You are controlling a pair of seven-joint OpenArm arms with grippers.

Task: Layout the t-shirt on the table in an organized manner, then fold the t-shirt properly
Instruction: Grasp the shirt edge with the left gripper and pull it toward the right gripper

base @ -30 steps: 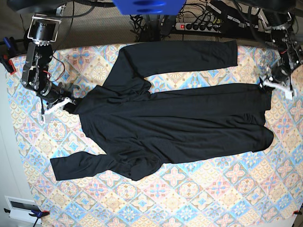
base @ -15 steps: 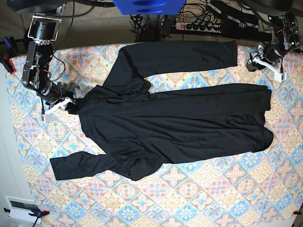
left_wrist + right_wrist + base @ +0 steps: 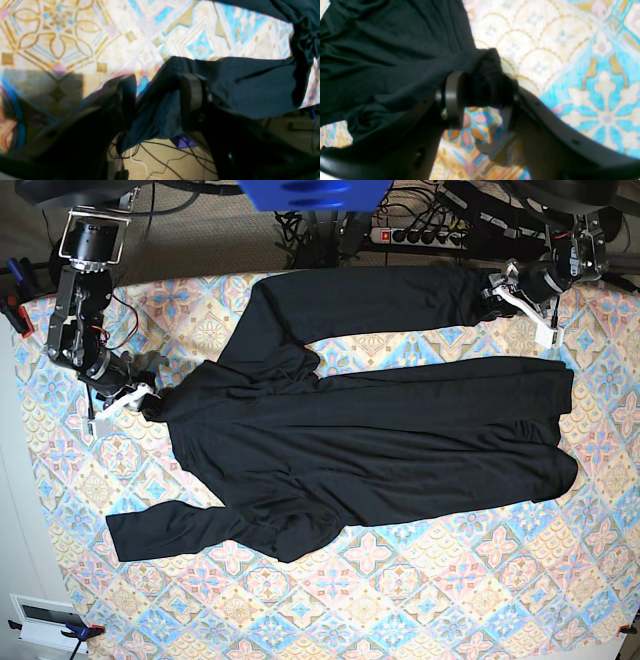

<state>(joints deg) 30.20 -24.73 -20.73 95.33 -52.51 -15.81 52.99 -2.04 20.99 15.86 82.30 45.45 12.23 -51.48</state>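
We see the left gripper (image 3: 497,288) still part open around the shirt's (image 3: 370,430) sleeve cuff at the table's (image 3: 420,590) far edge; the right gripper (image 3: 145,402) pinches its collar.

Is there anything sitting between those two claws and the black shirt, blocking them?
Nothing visible. The left gripper already has the plain black long-sleeved t-shirt's sleeve end between its fingers, and the right gripper is closed on fabric at the collar end.
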